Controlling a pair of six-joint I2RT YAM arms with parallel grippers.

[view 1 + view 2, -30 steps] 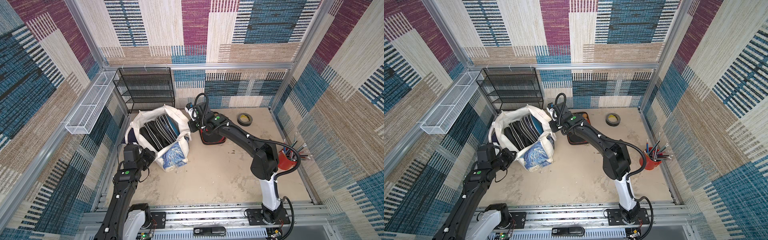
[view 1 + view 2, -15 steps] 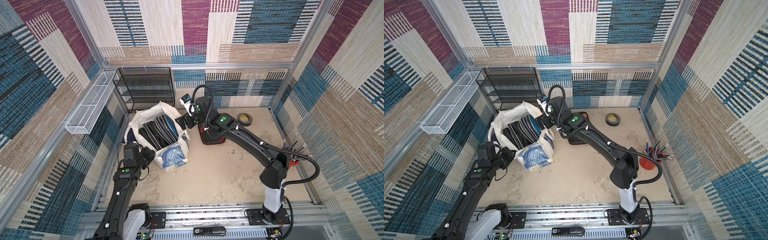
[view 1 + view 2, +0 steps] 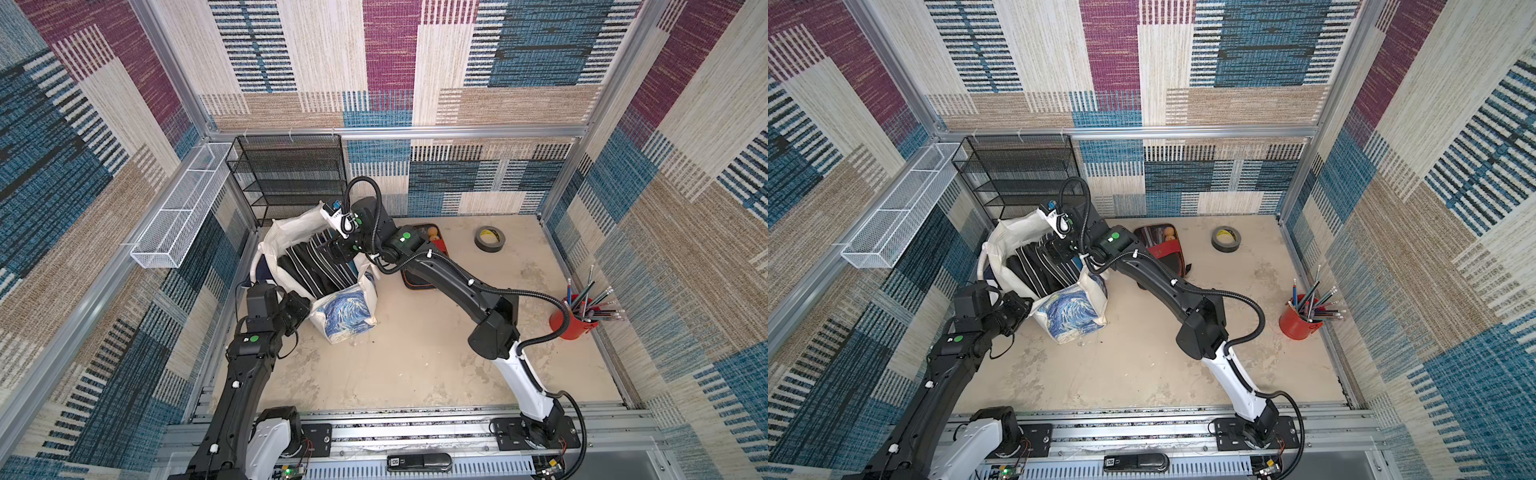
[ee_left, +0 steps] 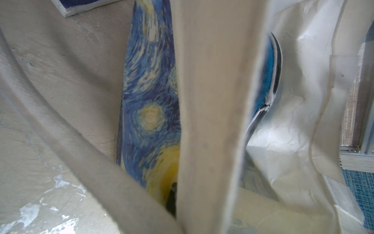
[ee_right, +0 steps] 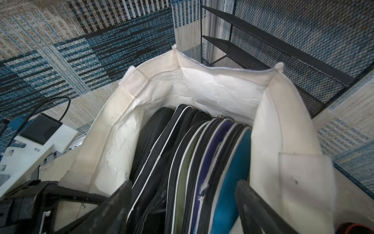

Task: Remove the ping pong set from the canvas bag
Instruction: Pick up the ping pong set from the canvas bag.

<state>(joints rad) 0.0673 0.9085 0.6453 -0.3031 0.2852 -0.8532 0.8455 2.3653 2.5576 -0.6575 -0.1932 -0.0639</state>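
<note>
**Open right gripper point(image 5: 182, 202) poised over the paddle cases point(image 3: 307, 270) in the canvas bag point(image 3: 347, 311)**

The cases stand on edge, packed side by side in the bag, which sits at the table's point(image 3: 415, 353) far left. They look light, padded and fairly stiff, with smooth covers. A pinch across one top zip edge seems best, though tight packing may drag the neighbours up too. The jaws stand apart just above the case edges nearest the bag's right wall. The left gripper point(image 3: 301, 307) is closed, apparently on the bag's near rim. A red case point(image 3: 1160, 249) lies open just beside the bag.
</note>
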